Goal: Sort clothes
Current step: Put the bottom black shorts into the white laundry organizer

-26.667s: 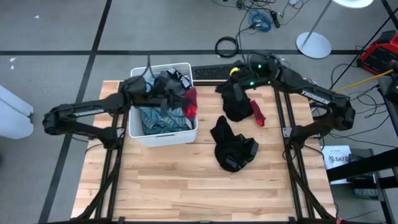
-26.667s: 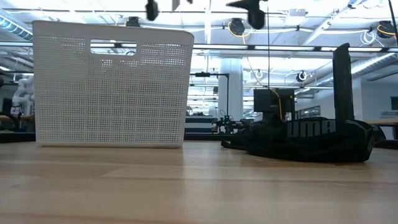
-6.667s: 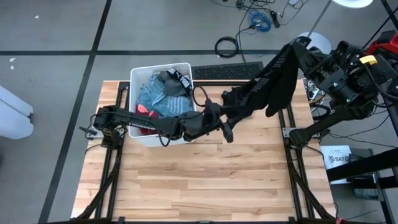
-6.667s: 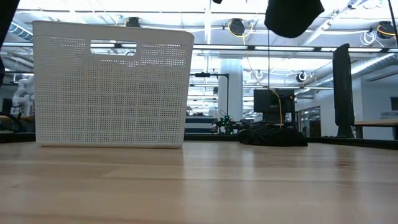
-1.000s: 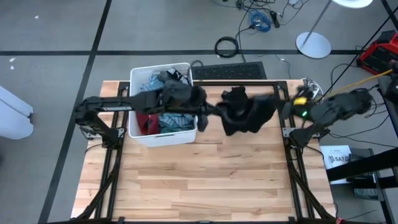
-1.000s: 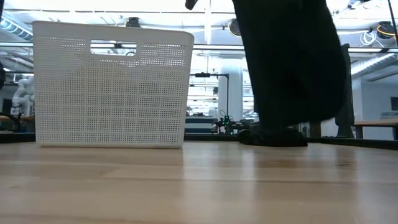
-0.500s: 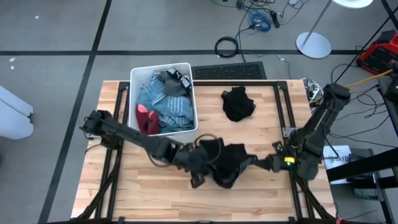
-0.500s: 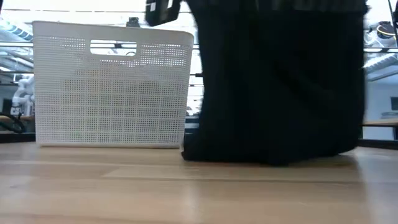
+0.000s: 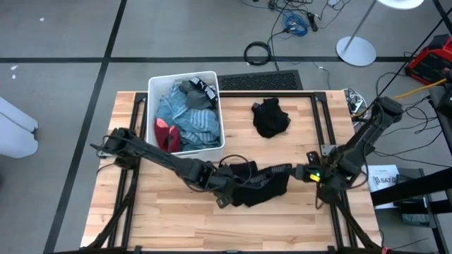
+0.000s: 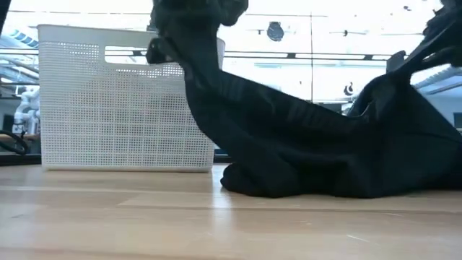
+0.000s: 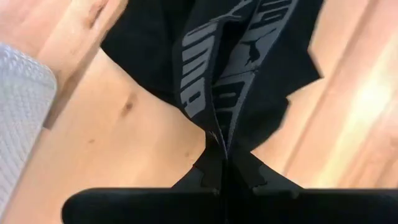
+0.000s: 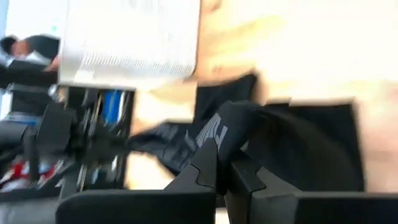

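I am holding a black garment [image 9: 256,185] stretched between both arms, low over the wooden table [image 9: 176,226], at about six o'clock from the table's centre in the high view. The left gripper [image 9: 224,195] is pinching the garment's end at the nine o'clock side, jaws fully closed on the lettered waistband, which the left wrist view shows clamped right at the fingertips. The right gripper [image 9: 302,172] is gripping the three o'clock end, jaws also closed on fabric. In the low view the garment's middle is sagging onto the wood while both ends are lifted.

As for progress, I am judging the sort to be early. One other black garment [image 9: 270,117] is lying alone on the table at about one o'clock, well apart from the piece I am holding. The white bin [image 9: 152,88] at ten o'clock is still holding most of the clothes: teal striped fabric [image 9: 191,121], a red piece [image 9: 166,134], and dark grey items [image 9: 194,90] at its far end. So two dark pieces are out and the bulk remains to be pulled and placed.
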